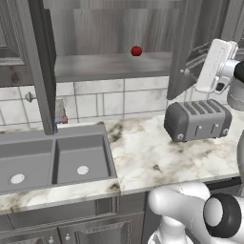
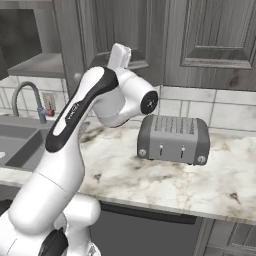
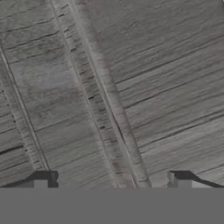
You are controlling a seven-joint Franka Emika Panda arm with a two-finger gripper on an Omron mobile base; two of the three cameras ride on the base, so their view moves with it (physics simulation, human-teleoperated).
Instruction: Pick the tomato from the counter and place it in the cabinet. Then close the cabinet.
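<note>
Fingers point(image 3: 41, 179) cut off — gap between them unclear.

My arm point(image 2: 75, 145) is smooth, white and round, with black joints, and my claw point(image 3: 109, 186) has 2 small dark tips.

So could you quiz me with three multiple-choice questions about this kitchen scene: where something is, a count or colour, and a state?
1. Where is the tomato?
A. in the sink
B. on the cabinet shelf
C. on top of the toaster

2. How many basins does the sink have?
A. one
B. two
C. three

3. What state are the cabinet doors in?
A. open
B. shut
C. removed

Answers:
1 B, the red ball sits on the grey shelf inside the cabinet.
2 B, two grey basins lie side by side, each with a drain.
3 A, both doors stand swung outward, the shelf exposed. The end effector faces wood grain up close.
</note>
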